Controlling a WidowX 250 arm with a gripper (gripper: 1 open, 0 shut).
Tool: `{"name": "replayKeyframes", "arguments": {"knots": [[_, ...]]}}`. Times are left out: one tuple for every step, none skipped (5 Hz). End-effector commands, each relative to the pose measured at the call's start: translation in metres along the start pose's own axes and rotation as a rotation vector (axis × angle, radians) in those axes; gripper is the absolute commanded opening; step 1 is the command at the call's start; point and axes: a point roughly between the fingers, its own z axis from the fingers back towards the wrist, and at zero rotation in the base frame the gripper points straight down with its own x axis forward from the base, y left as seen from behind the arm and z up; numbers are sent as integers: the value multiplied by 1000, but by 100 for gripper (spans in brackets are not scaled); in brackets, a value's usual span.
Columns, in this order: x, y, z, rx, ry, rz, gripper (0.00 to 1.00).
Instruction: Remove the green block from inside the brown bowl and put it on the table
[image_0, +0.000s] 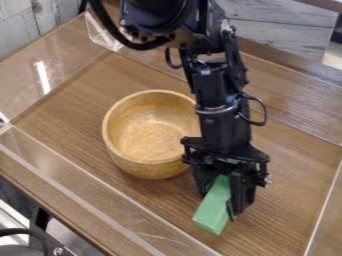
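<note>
My gripper (223, 192) points straight down to the right of the brown bowl (144, 133), its fingers shut on the upper part of the green block (214, 211). The block hangs tilted, its lower end at or just above the table (80, 100) near the front edge; I cannot tell whether it touches. The bowl is a round light-brown wooden one with nothing inside it. It sits left of the gripper, close to the arm's black wrist.
Clear plastic walls (80, 190) run along the table's front and left edges. The black arm (207, 70) rises from the gripper toward the upper left. Bare wood lies to the right of the gripper and behind the bowl.
</note>
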Motion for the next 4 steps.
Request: {"name": "replayKeyframes", "arguments": {"knots": [[9,-2,11,-8,-38,-15,0],[9,-2,11,-11,-33,-15,0],[9,-2,10,-15,-27,-15,0],[9,-2,10,-18,-21,-15,0]]}}
